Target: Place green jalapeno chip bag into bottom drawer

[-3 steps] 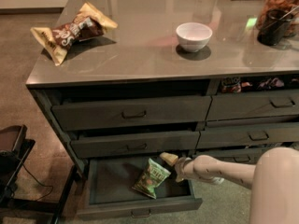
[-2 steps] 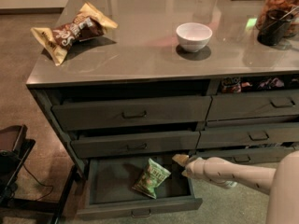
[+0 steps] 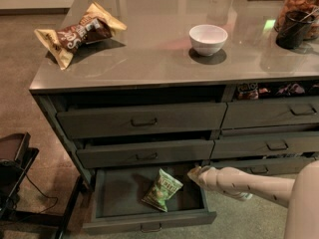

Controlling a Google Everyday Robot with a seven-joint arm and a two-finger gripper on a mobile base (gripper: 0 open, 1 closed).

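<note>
The green jalapeno chip bag lies inside the bottom drawer, which is pulled open at the lower left of the cabinet. The bag rests on the drawer floor towards its right side. My gripper is at the end of the pale arm that comes in from the lower right. It hovers over the drawer's right rear corner, just right of the bag and apart from it. It holds nothing.
A brown-and-tan chip bag and a white bowl sit on the grey countertop. A dark cup and a jar stand at the far right. A black stand is on the floor at left.
My gripper has drawn back to the right, away from the chip bag, which stays lying in the open bottom drawer.
</note>
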